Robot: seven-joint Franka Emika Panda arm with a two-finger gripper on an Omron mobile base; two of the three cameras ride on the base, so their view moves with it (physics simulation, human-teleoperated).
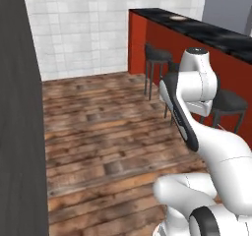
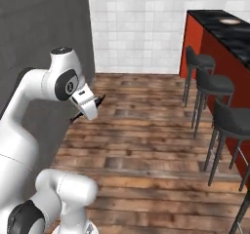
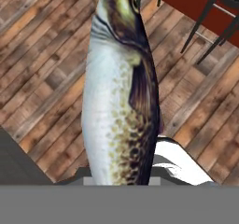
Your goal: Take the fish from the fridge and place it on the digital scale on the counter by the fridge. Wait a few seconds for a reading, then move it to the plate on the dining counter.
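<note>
Closest to the hand camera hangs the slender fish [image 3: 119, 97], pale and speckled on the belly, dark brown-grey along the back and fin. It extends from the bottom edge of the hand view to the top, directly along the pincer axis. The pincer [image 2: 93, 103] is clamped on the fish around mid-body; its fingertips sit hidden behind the body, while in the right base view a thin dark sliver projects from the white hand.

The fish is carried in the air above the brown wooden plank floor [image 1: 108, 132], well apart from any worktop. The long black marbled dining worktop [image 1: 206, 28] over its plain red panel stands at the far right, with dark bar stools [image 2: 215, 87] along its front. The round white plate with the red-brown rim [image 2: 229, 21] rests on that worktop near its far end.

Handling judgement: the fish is probably light but slick, and may be limp. A mid-body grip leaves both ends unsupported, so swinging or slipping is the likely risk. This hold around mid-body, across a thick section, is more secure than an end grip.
</note>
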